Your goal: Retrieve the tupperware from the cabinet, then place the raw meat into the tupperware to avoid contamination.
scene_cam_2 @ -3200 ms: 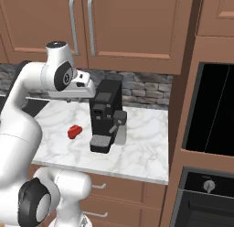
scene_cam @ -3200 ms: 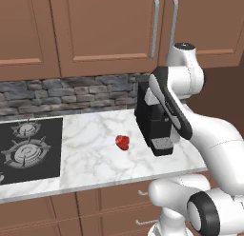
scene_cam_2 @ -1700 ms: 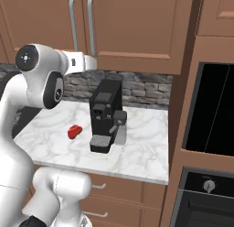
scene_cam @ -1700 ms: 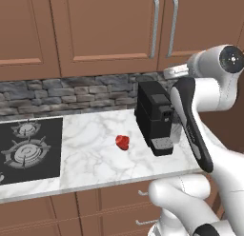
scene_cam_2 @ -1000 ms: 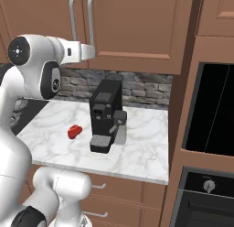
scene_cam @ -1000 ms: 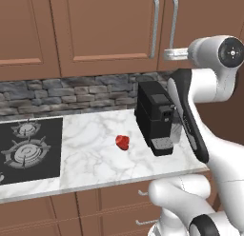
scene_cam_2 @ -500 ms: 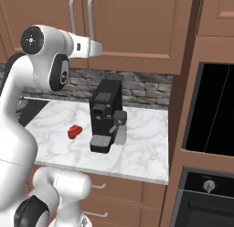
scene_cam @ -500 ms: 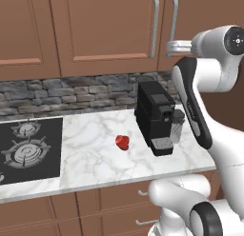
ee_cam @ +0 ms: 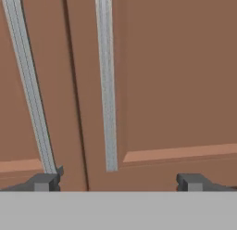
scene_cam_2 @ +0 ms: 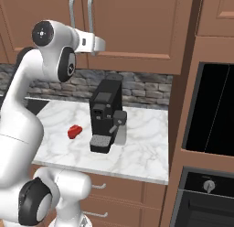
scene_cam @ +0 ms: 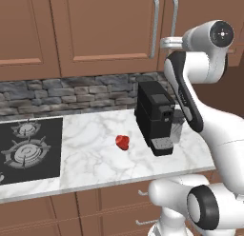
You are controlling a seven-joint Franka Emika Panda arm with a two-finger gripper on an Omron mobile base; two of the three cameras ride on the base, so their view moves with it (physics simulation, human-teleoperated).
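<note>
The brown cabinet [scene_cam: 109, 30] has both doors shut, so the tupperware is hidden. My gripper [scene_cam: 165, 42] is raised in front of the doors, just below the two vertical silver handles [scene_cam: 155, 28]. In the hand view the gripper [ee_cam: 118, 182] is open, with the right handle [ee_cam: 106, 85] between its fingertips [ee_cam: 44, 182] and the left handle [ee_cam: 28, 85] beside the left tip. Nothing is held. From the right base view the gripper [scene_cam_2: 101, 45] points at the doors [scene_cam_2: 128, 24]. The raw meat [scene_cam: 123, 142] [scene_cam_2: 74, 131] lies on the marble counter [scene_cam: 90, 159].
A black coffee machine [scene_cam: 155, 116] [scene_cam_2: 105, 114] stands on the counter right of the meat, under the raised arm. A stove top [scene_cam: 28, 149] is at the counter's left end. A built-in oven [scene_cam_2: 212, 111] fills the tall unit on the right.
The arm has risen from beside the coffee machine, and the hand has moved up and in toward the cabinet handles. The jaws have stayed open. The meat has not moved.
</note>
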